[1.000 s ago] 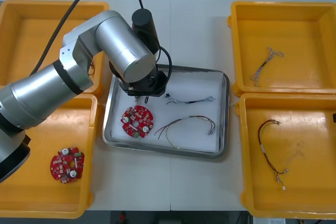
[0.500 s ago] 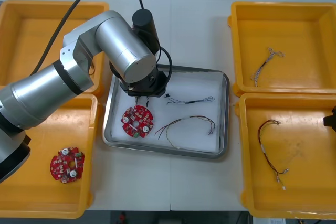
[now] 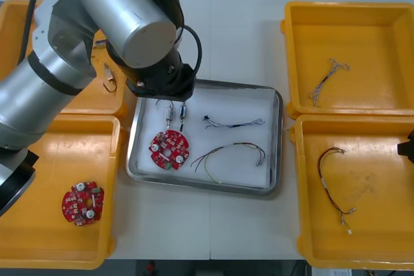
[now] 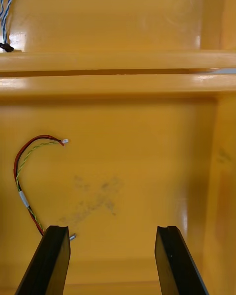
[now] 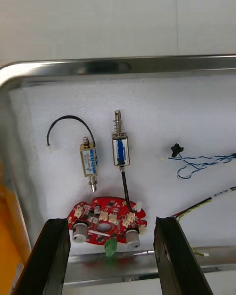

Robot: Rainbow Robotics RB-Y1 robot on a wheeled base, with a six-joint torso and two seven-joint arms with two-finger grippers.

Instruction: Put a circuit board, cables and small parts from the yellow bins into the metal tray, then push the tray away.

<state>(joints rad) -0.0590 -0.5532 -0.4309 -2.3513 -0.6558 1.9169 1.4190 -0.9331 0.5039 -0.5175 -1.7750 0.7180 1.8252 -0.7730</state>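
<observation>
**Left arm.** It entered the front view from 8 o'clock. Its silver links sloped across the far-left bin (image 3: 13, 37), and the wrist was poised over the 10 o'clock corner of the metal tray (image 3: 279, 140).

**Left pincer** (image 5: 110, 221). The fingers pointed down and stood wide apart. They held nothing and touched nothing, and hung above the tray's white lining.

**Tray contents.** The dial is centred on the tray, with 12 o'clock at the far edge of the bench (image 3: 239, 30).
- The circuit board (image 3: 169, 148) lay flat at 8 o'clock.
- Two small metal parts (image 3: 169, 114) lay side by side at 10 o'clock, just beyond the board. One trailed a black lead that reached the board's edge; the other carried a curled black lead.
- The blue and white cable (image 3: 236, 123) lay near the centre, toward 12 o'clock.
- The red and yellow cable (image 3: 228, 152) lay at 5 o'clock.
- In the left wrist view the board sat between the open fingers.

**Right arm.** It was parked at 3 o'clock, at the edge of the front view, over the near-right bin (image 3: 381, 244).

**Right pincer** (image 4: 112, 228). The fingers stood apart and empty above the bin floor.

**Bins.**
- A second red and yellow cable (image 3: 333, 189) lay in the near-right bin. In the right wrist view one end of it lay just beside a finger.
- The far-right bin (image 3: 388, 11) held a second blue and white cable (image 3: 326, 81).
- The near-left bin (image 3: 39, 244) held a spare circuit board (image 3: 82, 202).
</observation>
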